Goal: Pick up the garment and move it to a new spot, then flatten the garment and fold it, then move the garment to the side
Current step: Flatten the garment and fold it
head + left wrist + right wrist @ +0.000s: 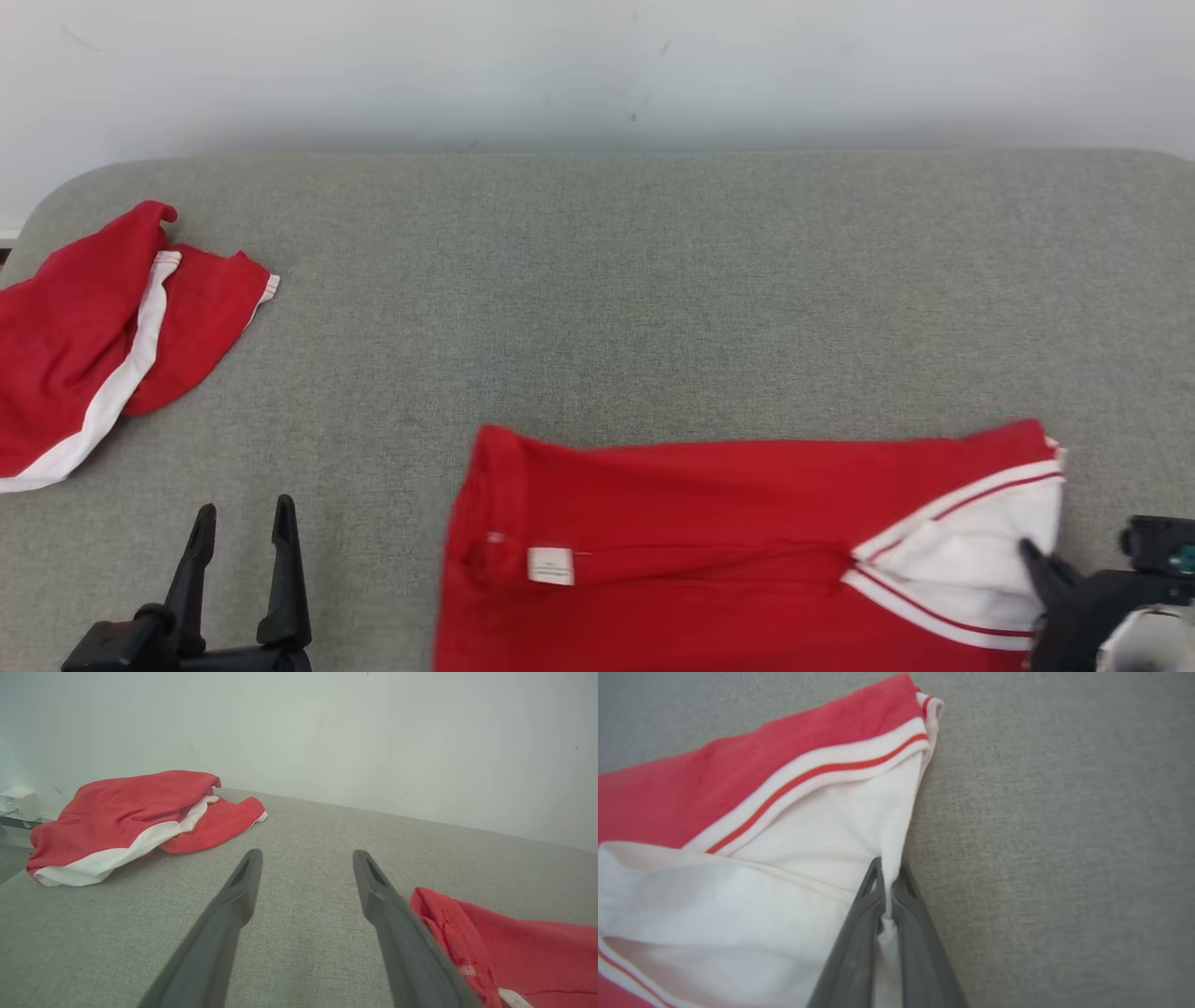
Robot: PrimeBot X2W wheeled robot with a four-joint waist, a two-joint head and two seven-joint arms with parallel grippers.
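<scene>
Garment (709, 551) white edge pinched by right gripper (888, 870), left gripper (245, 511) spread wide — open grey surface (653, 299) beyond

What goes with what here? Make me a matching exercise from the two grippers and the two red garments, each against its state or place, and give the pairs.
Things:
1. left gripper
2. right gripper
3. spread red garment
4. crumpled red garment

States or places:
a. bunched at the far left of the grey surface
b. shut, pinching cloth
c. open, holding nothing
d. laid out near the front, white label showing

Pairs: 1-c, 2-b, 3-d, 4-a
</scene>
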